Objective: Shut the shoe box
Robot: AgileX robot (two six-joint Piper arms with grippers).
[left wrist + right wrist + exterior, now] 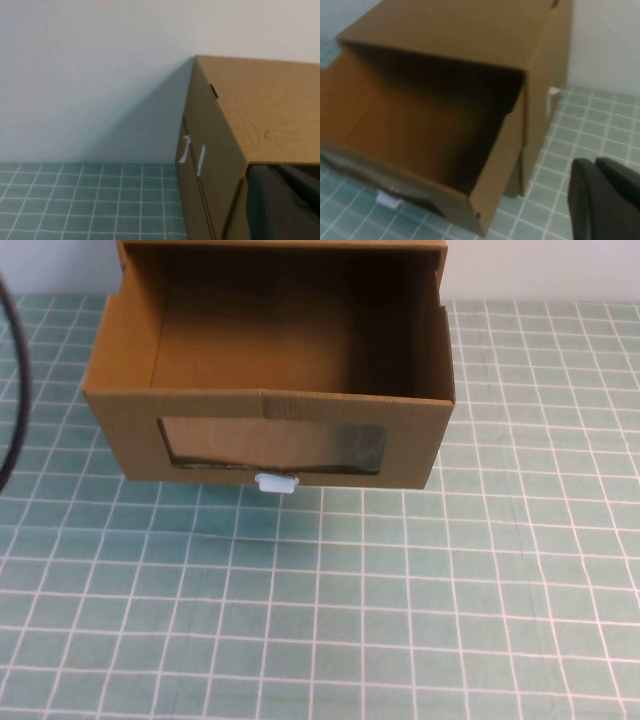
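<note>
The shoe box point(290, 412) is a brown cardboard drawer box at the far middle of the table. Its drawer is pulled out towards me and looks empty inside. The front panel has a clear window point(275, 445) with a small white pull tab point(276, 483) under it. Neither gripper shows in the high view. My left gripper point(277, 170) is shut and empty, close beside the box's outer shell point(260, 110). My right gripper point(594, 162) is shut and empty, above the mat beside the open drawer point(490, 165).
A green mat with a white grid point(400, 620) covers the table in front of the box. A black cable point(12, 390) curves along the left edge. A pale wall point(90, 75) stands right behind the box.
</note>
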